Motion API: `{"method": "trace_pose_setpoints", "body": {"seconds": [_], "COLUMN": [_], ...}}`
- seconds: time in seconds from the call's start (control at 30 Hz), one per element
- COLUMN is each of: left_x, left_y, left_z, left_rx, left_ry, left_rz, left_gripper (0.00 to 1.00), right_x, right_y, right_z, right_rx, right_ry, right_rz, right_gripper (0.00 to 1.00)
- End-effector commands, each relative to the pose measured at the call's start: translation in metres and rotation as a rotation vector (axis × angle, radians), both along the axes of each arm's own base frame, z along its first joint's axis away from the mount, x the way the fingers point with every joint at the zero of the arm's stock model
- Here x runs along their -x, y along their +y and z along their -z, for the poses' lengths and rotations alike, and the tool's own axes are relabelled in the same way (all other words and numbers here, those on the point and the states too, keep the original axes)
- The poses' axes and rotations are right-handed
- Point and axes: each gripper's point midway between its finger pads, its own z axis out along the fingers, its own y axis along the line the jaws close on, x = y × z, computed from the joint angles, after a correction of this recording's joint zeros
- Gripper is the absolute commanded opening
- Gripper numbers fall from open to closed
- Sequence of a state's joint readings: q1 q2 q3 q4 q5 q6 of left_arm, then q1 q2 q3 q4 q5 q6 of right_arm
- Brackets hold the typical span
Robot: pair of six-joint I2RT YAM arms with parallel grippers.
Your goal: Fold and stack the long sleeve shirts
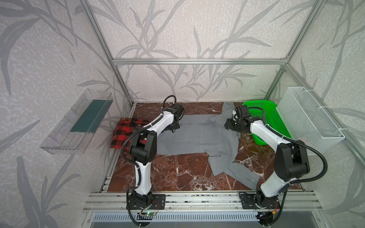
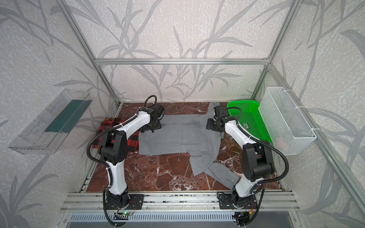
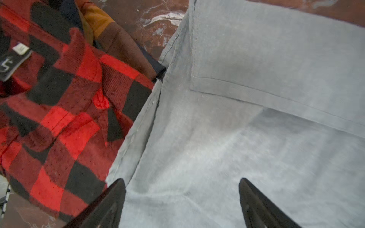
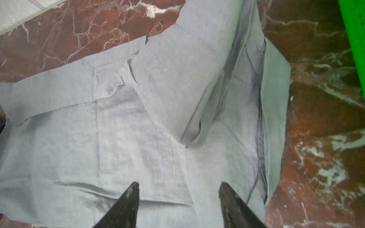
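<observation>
The light gray shirt (image 1: 197, 136) (image 2: 177, 138) lies spread across the marble table, collar end to the right. One sleeve (image 1: 243, 173) trails toward the front right. The red-and-black plaid shirt (image 1: 123, 132) (image 2: 105, 126) lies folded at the left, partly hidden by my left arm. My left gripper (image 1: 173, 128) (image 3: 181, 179) hangs open just above the gray shirt's (image 3: 256, 138) left end, beside the plaid shirt (image 3: 59, 118). Over the collar end, my right gripper (image 1: 228, 124) (image 4: 178, 183) stands open above the gray shirt (image 4: 138, 138). Neither holds cloth.
A green plastic basket (image 1: 266, 118) (image 2: 248, 116) sits at the back right, close behind my right arm. A white mesh basket (image 1: 310, 118) hangs on the right wall and a clear bin (image 1: 79, 122) on the left wall. Brown and orange cloth (image 3: 110, 35) shows beside the plaid shirt.
</observation>
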State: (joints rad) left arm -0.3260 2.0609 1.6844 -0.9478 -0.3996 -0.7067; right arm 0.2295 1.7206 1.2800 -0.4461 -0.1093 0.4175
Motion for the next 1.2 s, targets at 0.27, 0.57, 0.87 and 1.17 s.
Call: {"method": "trace_pose_setpoints", "body": {"seconds": [0.27,0.57,0.87,1.17], "left_x": [-0.051,-0.066,-0.091,-0.123], "left_y": [0.009,0.014,0.022,0.019], "left_z": [0.021,0.052,0.052,0.037], "left_rx": [-0.036,0.003,0.074,0.09], "left_ry": [0.08,0.117,0.065,-0.011], "left_rz": [0.059,0.055,0.033,0.056], "left_gripper": [0.88,0.8,0.6,0.53], "right_x": [-0.053,-0.07,-0.108,-0.175], "right_y": [0.003,0.006,0.003,-0.013], "right_z": [0.036,0.03,-0.03,-0.031], "right_rx": [-0.064,-0.081,-0.039,0.067], "right_ry": [0.017,-0.025,-0.222,-0.269], "right_rz": [-0.002,-0.014,-0.024,0.001], "right_gripper": [0.6,0.24,0.0,0.0]}}
